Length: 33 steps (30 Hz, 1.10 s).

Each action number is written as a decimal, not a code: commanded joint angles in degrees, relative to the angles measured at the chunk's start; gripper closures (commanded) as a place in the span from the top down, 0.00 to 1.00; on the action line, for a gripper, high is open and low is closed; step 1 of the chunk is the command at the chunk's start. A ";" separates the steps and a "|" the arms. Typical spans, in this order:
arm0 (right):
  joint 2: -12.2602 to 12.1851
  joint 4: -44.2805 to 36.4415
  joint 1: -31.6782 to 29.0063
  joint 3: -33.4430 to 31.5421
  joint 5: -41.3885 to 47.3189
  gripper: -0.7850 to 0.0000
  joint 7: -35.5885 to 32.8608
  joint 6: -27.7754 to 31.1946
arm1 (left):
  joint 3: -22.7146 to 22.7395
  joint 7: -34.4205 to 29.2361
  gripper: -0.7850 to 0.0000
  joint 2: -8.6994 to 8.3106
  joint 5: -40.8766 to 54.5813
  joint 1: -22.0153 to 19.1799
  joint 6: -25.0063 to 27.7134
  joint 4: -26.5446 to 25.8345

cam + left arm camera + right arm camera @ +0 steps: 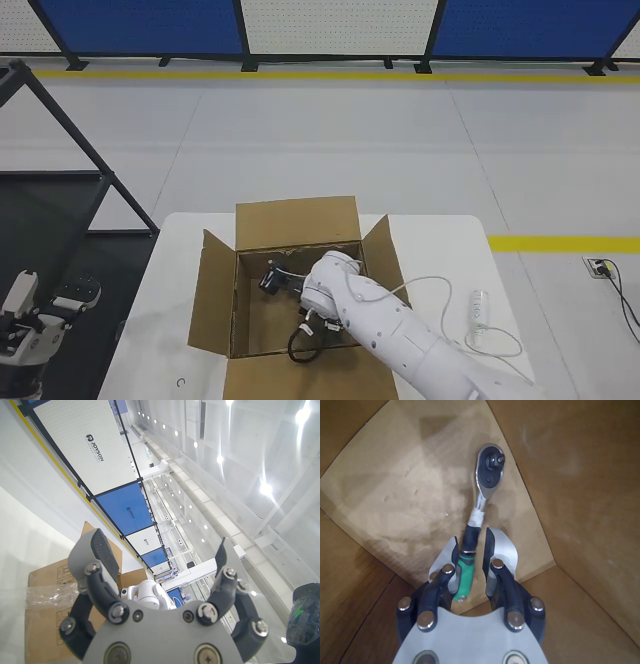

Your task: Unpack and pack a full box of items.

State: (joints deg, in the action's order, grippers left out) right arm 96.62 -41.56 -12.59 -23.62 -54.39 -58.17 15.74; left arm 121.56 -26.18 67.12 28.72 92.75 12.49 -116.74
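One ratchet wrench [490,467] lies flat on the floor of the cardboard box [582,487]. My right gripper [473,538] straddles its green-and-black handle, just opening to let go: a gap shows at one pad. Left gripper [162,538] spread wide, empty. Judged stiff, steel, head-heavy; the rubbery handle gives the surest hold.
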 commanded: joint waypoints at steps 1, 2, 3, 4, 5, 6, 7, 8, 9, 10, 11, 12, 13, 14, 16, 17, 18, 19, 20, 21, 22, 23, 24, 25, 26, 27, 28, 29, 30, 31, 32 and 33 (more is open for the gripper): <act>0.35 0.70 0.20 -0.10 -0.09 0.29 0.19 0.17 | 0.00 0.00 1.00 0.00 0.00 0.00 0.00 0.00; 0.52 0.98 0.32 -0.17 -0.18 0.29 0.24 0.16 | 0.00 0.00 1.00 0.00 0.00 0.00 0.00 0.00; 0.67 1.15 0.41 -0.25 -0.29 0.29 0.26 0.13 | 0.00 0.00 1.00 0.00 0.00 0.00 0.00 0.00; 0.79 1.18 0.50 -0.35 -0.44 0.29 0.22 0.01 | 0.00 0.00 1.00 0.00 0.00 0.00 0.00 0.00; 0.86 1.00 0.56 -0.50 -0.55 0.29 0.15 -0.04 | 0.00 0.00 1.00 0.00 0.00 0.00 0.00 0.00; 0.87 0.71 0.62 -0.73 -0.60 0.29 0.03 -0.03 | 0.00 0.00 1.00 0.00 0.00 0.00 0.00 0.00; 0.81 0.36 0.70 -1.11 -0.58 0.29 -0.04 -0.19 | 0.00 0.00 1.00 0.00 0.00 0.00 0.00 0.00; 0.69 -0.12 0.71 -1.50 -0.62 0.29 -0.31 -0.28 | 0.00 0.00 1.00 0.00 0.00 0.00 0.00 0.00; 0.52 -0.80 0.67 -1.94 -0.67 0.29 -0.62 -0.40 | 0.00 0.00 1.00 0.00 0.00 0.00 0.00 0.00; 0.27 -1.64 0.56 -2.36 -0.84 0.29 -1.03 -0.47 | 0.00 0.00 1.00 0.00 0.00 0.00 0.00 0.00; -0.02 -2.64 0.41 -2.82 -1.09 0.29 -1.57 -0.55 | 0.00 0.00 1.00 0.00 0.00 0.00 0.00 0.00; -0.37 -3.79 0.20 -3.40 -1.32 0.30 -1.99 -0.85 | 0.00 0.00 1.00 0.00 0.00 0.00 0.00 0.00; -0.77 -5.13 -0.10 -4.04 -1.54 0.31 -2.49 -1.09 | 0.00 0.00 1.00 0.00 0.00 0.00 0.00 0.00; -1.23 -6.59 -0.43 -4.70 -1.96 0.31 -3.21 -1.44 | 0.00 0.00 1.00 0.00 0.00 0.00 0.00 0.00; -2.29 -10.41 -1.41 -6.18 -2.92 0.31 -4.71 -2.19 | 0.00 0.00 1.00 0.00 0.00 0.00 0.00 0.00; -2.91 -12.62 -2.00 -6.99 -3.69 0.31 -5.66 -2.55 | 0.00 0.00 1.00 0.00 0.00 0.00 0.00 0.00; -3.55 -15.20 -2.68 -7.84 -4.58 0.31 -6.78 -2.94 | 0.00 0.00 1.00 0.00 0.00 0.00 0.00 0.00; -4.24 -18.11 -3.48 -8.92 -5.31 0.31 -7.82 -3.41 | 0.00 0.00 1.00 0.00 0.00 0.00 0.00 0.00; -4.98 -21.29 -4.43 -10.14 -6.07 0.32 -8.85 -3.75 | 0.00 0.00 1.00 0.00 0.00 0.00 0.00 0.00; -5.76 -24.60 -5.52 -11.46 -6.93 0.33 -10.00 -4.01 | 0.00 0.00 1.00 0.00 0.00 0.00 0.00 0.00; -6.54 -28.07 -6.75 -12.85 -7.83 0.33 -11.12 -4.13 | 0.00 0.00 1.00 0.00 0.00 0.00 0.00 0.00; -7.31 -31.59 -8.08 -14.22 -8.84 0.33 -12.25 -4.04 | 0.00 0.00 1.00 0.00 0.00 0.00 0.00 0.00; -8.05 -34.99 -9.44 -15.52 -10.09 0.33 -13.50 -4.01 | 0.00 0.00 1.00 0.00 0.00 0.00 0.00 0.00; -8.71 -38.35 -10.80 -16.80 -11.21 0.33 -14.59 -3.94 | 0.00 0.00 1.00 0.00 0.00 0.00 0.00 0.00; -9.31 -41.63 -12.13 -18.07 -12.23 0.33 -15.43 -3.79 | 0.00 0.00 1.00 0.00 0.00 0.00 0.00 0.00; -9.84 -44.77 -13.40 -19.37 -13.08 0.32 -15.96 -3.66 | 0.00 0.00 1.00 0.00 0.00 0.00 0.00 0.00; -10.32 -47.65 -14.56 -20.61 -14.10 0.31 -16.34 -3.64 | 0.00 0.00 1.00 0.00 0.00 0.00 0.00 0.00; -10.73 -50.35 -15.53 -21.74 -15.28 0.31 -16.58 -3.66 | 0.00 0.00 1.00 0.00 0.00 0.00 0.00 0.00; -11.06 -52.95 -16.42 -22.96 -16.14 0.29 -16.40 -4.09 | 0.00 0.00 1.00 0.00 0.00 0.00 0.00 0.00; -11.34 -55.34 -17.16 -24.16 -16.90 0.27 -16.20 -4.45 | 0.00 0.00 1.00 0.00 0.00 0.00 0.00 0.00; -11.59 -57.51 -17.72 -25.36 -17.88 0.25 -16.16 -4.99 | 0.00 0.00 1.00 0.00 0.00 0.00 0.00 0.00; -11.79 -59.64 -18.19 -26.44 -18.65 0.26 -16.09 -5.41 | 0.00 0.00 1.00 0.00 0.00 0.00 0.00 0.00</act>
State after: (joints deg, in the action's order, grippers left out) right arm 85.00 -98.89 -30.40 -48.95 -72.33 -74.33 10.75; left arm 121.56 -26.18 67.12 28.72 92.75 12.49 -116.74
